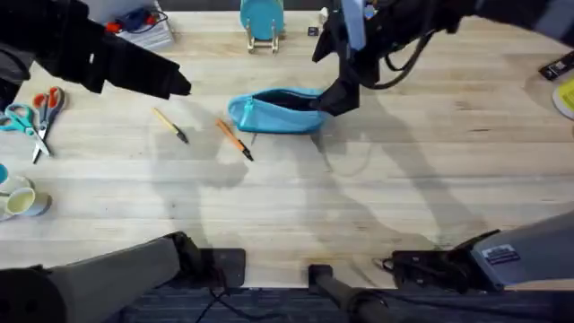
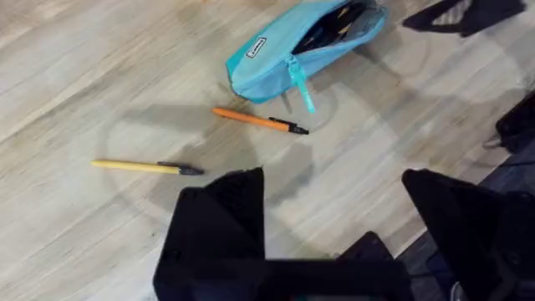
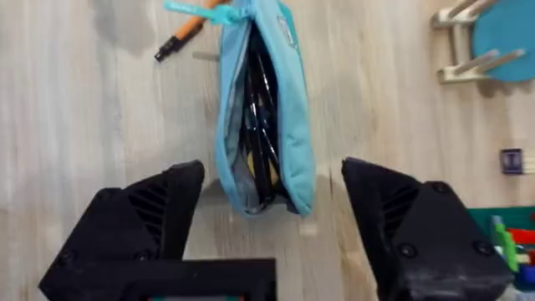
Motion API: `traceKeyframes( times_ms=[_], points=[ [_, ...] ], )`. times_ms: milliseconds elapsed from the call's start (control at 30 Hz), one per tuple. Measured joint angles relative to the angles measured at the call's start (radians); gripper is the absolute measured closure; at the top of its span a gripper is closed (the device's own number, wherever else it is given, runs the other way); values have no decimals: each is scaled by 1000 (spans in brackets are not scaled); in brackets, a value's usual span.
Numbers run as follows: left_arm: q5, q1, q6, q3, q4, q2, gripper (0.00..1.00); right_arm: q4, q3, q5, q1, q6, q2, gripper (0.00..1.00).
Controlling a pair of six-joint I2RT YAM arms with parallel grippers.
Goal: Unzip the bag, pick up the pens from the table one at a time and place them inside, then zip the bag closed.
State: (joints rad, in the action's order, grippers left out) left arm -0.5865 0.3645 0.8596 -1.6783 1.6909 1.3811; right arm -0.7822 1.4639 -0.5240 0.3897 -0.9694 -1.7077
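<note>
The light blue bag (image 1: 273,111) lies on the table (image 1: 296,197) with its zipper open, and dark items show inside the bag (image 3: 264,109). An orange pen (image 1: 235,140) lies just left of it, and a yellowish pen (image 1: 170,125) lies farther left. My right gripper (image 1: 337,99) is over the bag's right end. Its fingers (image 3: 142,226) are open and straddle that end without pinching it. My left gripper (image 1: 178,86) hovers open above the yellowish pen (image 2: 146,167), with the orange pen (image 2: 259,121) and the bag (image 2: 292,50) beyond it.
Scissors (image 1: 40,112) with orange and teal handles lie at the left edge, and cups lie below them. A teal disc on a wooden stand (image 1: 262,22) sits behind the bag. Clutter (image 1: 143,27) is at the back left, and a yellow object (image 1: 565,94) is at the right edge.
</note>
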Motion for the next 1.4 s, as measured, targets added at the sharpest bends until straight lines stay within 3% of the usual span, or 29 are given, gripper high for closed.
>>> traceKeyframes(
  times_ms=[500,867,1133,1400],
  points=[
    [0,0,0,0,0,0,6,-65,0,0,0,0,206,5],
    [0,0,-1,0,0,0,6,-135,0,9,-3,7,271,5],
    [0,0,-45,0,0,0,6,-252,1,164,-5,208,332,5],
    [0,0,-58,0,0,0,5,-349,1,207,-5,310,336,5]
  ],
)
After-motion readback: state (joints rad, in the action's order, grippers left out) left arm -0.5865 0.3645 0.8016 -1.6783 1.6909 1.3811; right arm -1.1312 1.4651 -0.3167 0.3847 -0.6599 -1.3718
